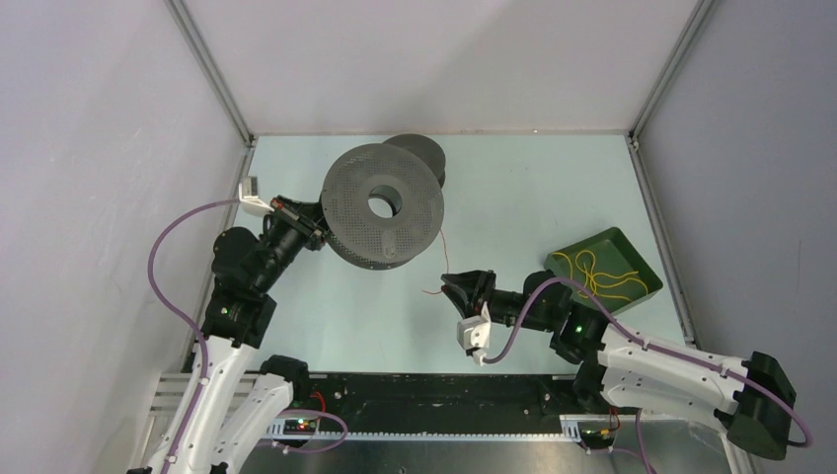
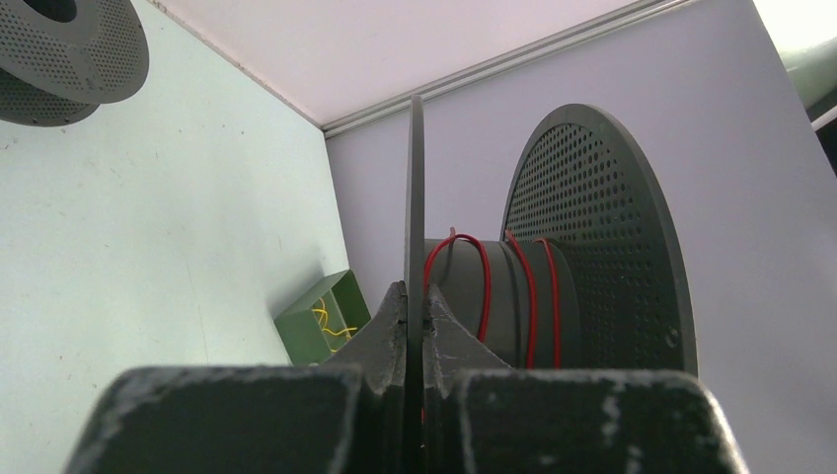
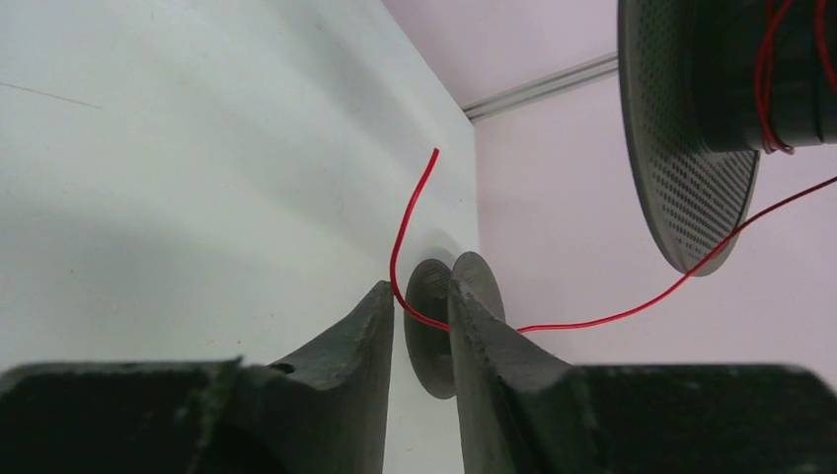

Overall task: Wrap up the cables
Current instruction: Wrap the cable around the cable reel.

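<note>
Left end effector (image 2: 416,292) fills my wrist view, clamped tight on one flange edge of the spool (image 1: 383,205). That arm reaches forward with the wrist turned right, holding the spool tilted up over the counter (image 1: 513,188). Red cable (image 2: 484,281) loops the hub a few turns, then trails to the right end effector (image 3: 419,292). Its jaws stand apart, with the cable crossing the gap. The right arm lies low, stretched leftward. Yellow cable (image 1: 602,275) sits in the green tray (image 1: 580,245).

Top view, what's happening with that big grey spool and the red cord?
The left gripper is shut on the flange of the grey spool, holding it up, with a few turns of red cable on its core. The cable's loose end runs between the parted fingers of the right gripper. The yellow cable lies in the green tray.
</note>
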